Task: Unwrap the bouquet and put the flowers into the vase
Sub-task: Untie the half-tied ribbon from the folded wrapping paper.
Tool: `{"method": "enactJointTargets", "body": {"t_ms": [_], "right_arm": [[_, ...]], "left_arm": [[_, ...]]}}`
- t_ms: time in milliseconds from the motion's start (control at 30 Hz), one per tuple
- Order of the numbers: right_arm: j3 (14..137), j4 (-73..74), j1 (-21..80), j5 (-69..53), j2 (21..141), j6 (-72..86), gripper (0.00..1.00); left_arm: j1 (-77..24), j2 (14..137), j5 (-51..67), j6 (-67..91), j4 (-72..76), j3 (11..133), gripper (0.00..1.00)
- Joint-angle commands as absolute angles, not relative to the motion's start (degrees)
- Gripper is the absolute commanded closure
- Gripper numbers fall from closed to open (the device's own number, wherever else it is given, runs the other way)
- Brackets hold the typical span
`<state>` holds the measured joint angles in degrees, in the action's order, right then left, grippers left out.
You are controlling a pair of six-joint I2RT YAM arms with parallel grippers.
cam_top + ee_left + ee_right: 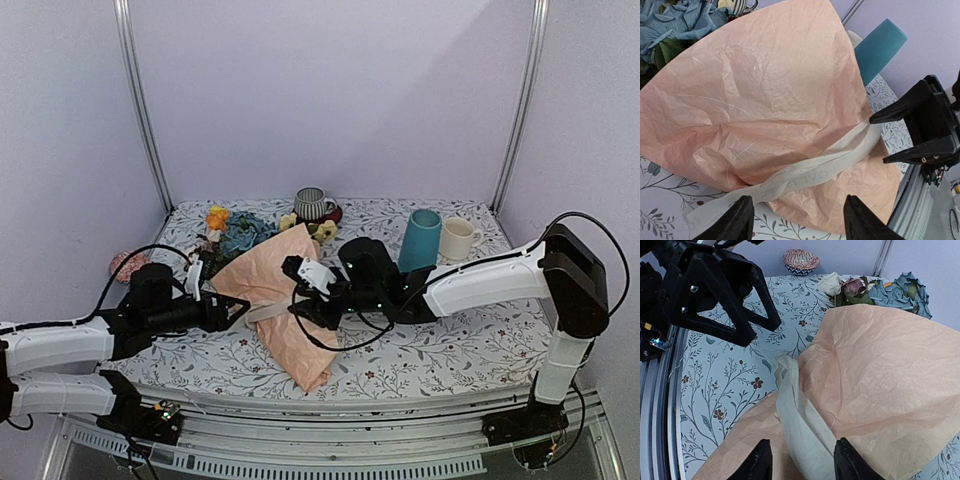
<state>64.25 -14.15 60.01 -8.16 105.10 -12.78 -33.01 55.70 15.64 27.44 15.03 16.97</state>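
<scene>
Right end effector (801, 452) astride half-hidden ribbon (790, 400)

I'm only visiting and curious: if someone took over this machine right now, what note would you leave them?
Left tool: open, at the bouquet's paper, over the ribbon.
Right tool: jaws astride the ribbon; whether it grips, I cannot tell.
Bouquet: lying on the table, wrapped and tied, flowers poking out the far end.
Vase: upright, behind the right arm.
Done: nothing yet.
Left: untie ribbon, open paper, put flowers in vase.
</scene>
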Motion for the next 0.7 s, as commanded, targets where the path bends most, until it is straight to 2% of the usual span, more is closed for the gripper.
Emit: {"method": "enactJointTargets", "body": {"t_ms": [0, 367, 567, 667], "right_arm": [[68.24, -11.81, 60.46, -9.01, 106.98, -15.14, 0.59], [73.73, -6.14, 60.83, -7.69, 110.49, -18.69, 0.6], [72.91, -7.11, 60.91, -6.37, 109.73, -18.0, 0.87], [70.89, -10.26, 60.8, -4.2, 107.56, -16.59, 0.94]], "left_arm": [[-33.84, 57.43, 16.06, 26.72, 14.64, 18.97, 0.38], [-34.28, 62.25, 16.55, 25.84, 15.5, 21.03, 0.4], [-34.46, 63.06, 16.27, 25.49, 15.39, 21.48, 0.41], [-34.53, 63.33, 16.18, 25.31, 15.23, 21.74, 0.42]]}}
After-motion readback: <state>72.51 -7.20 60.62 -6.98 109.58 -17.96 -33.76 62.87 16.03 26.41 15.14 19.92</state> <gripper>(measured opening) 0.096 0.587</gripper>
